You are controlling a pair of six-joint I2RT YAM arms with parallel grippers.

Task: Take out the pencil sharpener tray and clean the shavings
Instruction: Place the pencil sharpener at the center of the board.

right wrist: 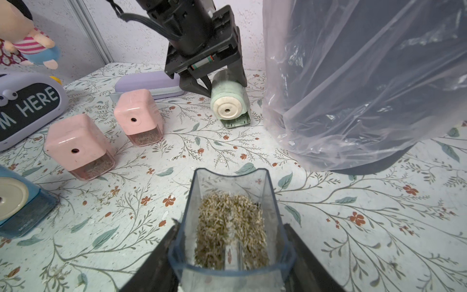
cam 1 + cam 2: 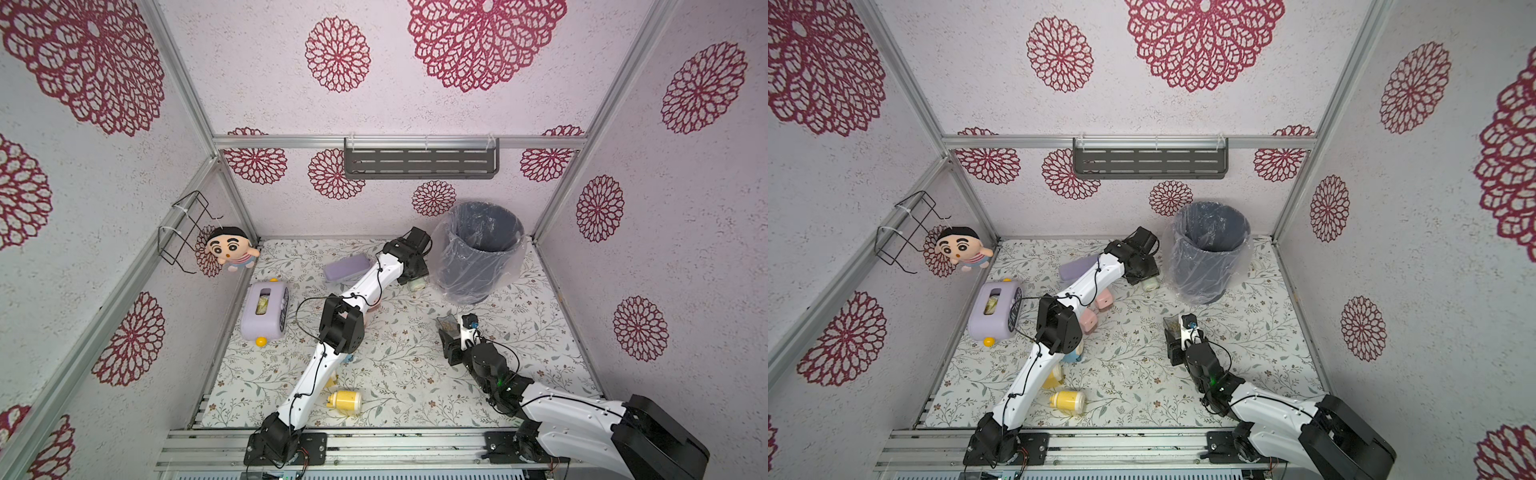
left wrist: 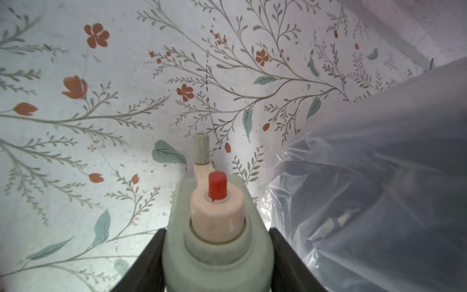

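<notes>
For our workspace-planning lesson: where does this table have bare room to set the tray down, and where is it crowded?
Bare: the mat right of the right tool, between the bin and the front rail; also the strip between the two arms. Crowded: the left side, where pink sharpeners, a purple box and a yellow item cluster by the left arm.

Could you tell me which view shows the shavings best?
The right wrist view: the shavings lie close up in the clear tray. Both top views show a tiny tan patch; the left wrist view shows none.
</notes>
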